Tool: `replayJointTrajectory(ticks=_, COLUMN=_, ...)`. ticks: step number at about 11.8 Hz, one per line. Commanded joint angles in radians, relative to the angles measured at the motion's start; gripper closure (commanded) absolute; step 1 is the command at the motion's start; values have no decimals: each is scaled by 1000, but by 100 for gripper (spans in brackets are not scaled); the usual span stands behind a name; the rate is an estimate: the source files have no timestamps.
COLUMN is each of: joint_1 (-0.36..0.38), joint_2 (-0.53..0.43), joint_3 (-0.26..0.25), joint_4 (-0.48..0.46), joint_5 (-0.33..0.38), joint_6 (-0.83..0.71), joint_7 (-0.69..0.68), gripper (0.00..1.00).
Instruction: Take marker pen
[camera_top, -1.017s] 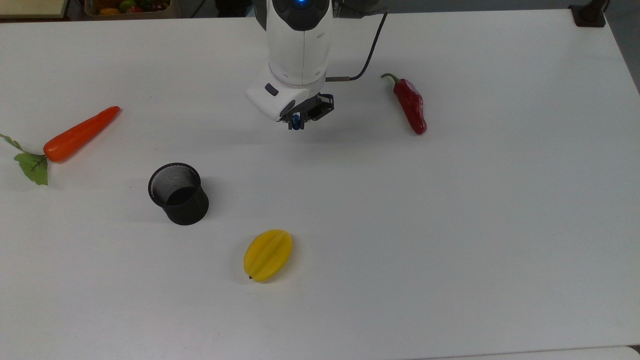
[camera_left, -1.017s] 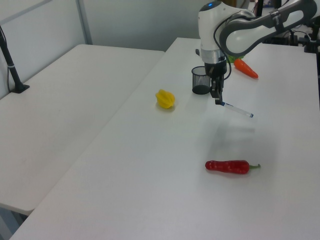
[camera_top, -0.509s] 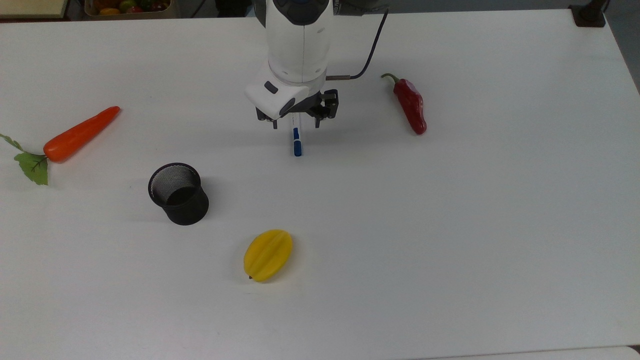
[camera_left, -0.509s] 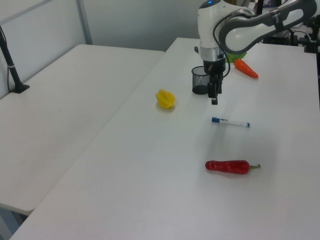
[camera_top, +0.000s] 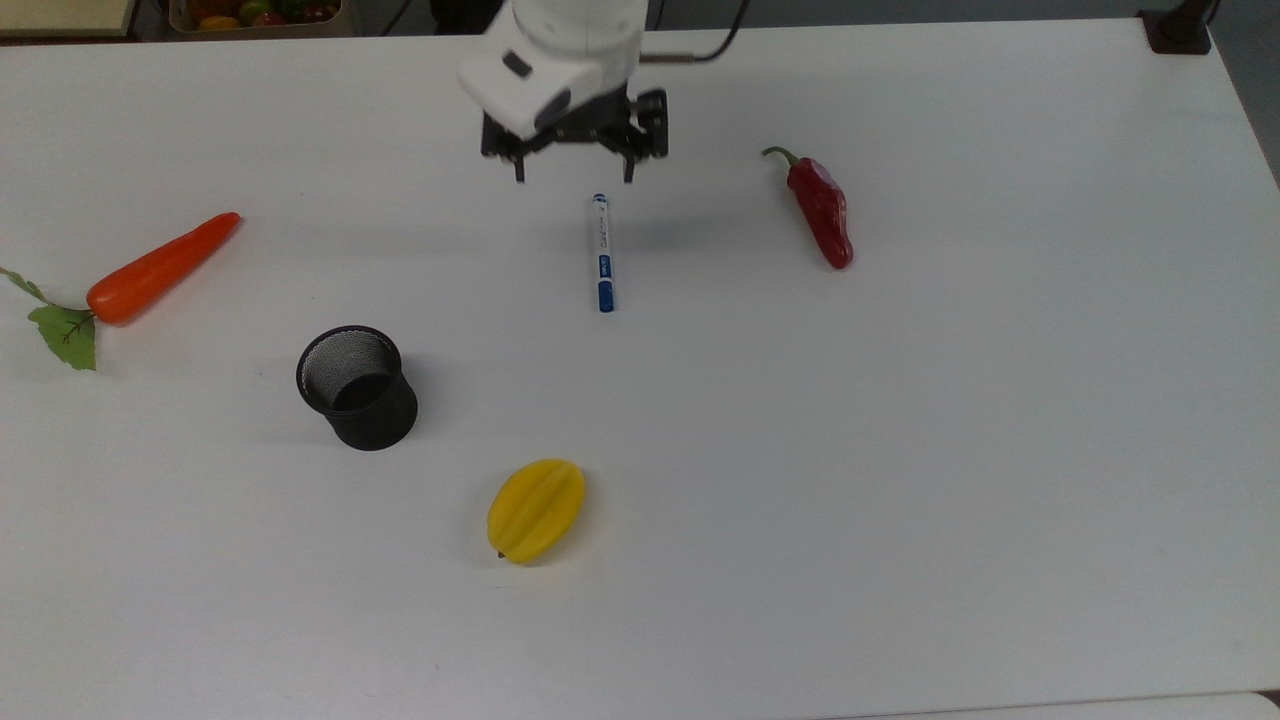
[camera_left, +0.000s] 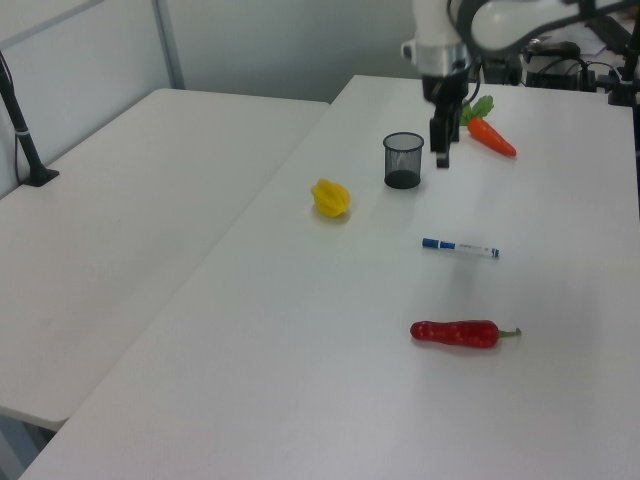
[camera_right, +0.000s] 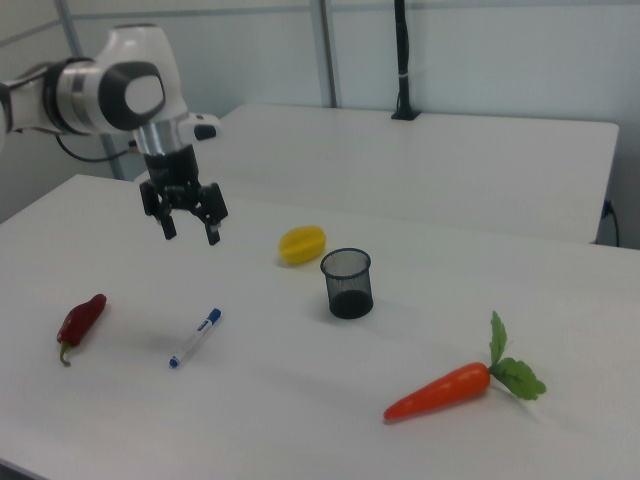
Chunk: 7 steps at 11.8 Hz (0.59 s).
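Now, top view: my gripper (camera_top: 574, 178) hangs near the upper middle of the frame, fingers spread wide and holding nothing; the marker pen (camera_top: 602, 253) lies flat on the table (camera_top: 900, 450) just below it in the frame, blue cap toward the bottom.
Left view: my gripper (camera_left: 441, 160) sits high in the upper right, beside the black mesh cup (camera_left: 403, 160); the marker pen (camera_left: 460, 246) rests right of centre, apart from it, with the red chilli (camera_left: 455, 333) lower down.
Right view: my gripper (camera_right: 189, 230) hovers at upper left, above the marker pen (camera_right: 195, 337), which lies at lower left.
Step in hand: the pen has been put down and released, I judge.
Next move: go on rising away from the pen, jaws open, leaving it on the table.
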Motion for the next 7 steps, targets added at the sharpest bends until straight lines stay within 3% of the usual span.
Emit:
replayJointTrajectory(ticks=1, joint_1=-23, joint_2=-148, joint_3=-12, joint_4=-35, joint_5=-16, joint_6=-120, joint_7=-10, gripper=0)
replayJointTrajectory(ticks=7, joint_1=-60, joint_2=-208, joint_3=-15, joint_4=-31, joint_5=-16, joint_6=-197, joint_7=-17, gripper=0)
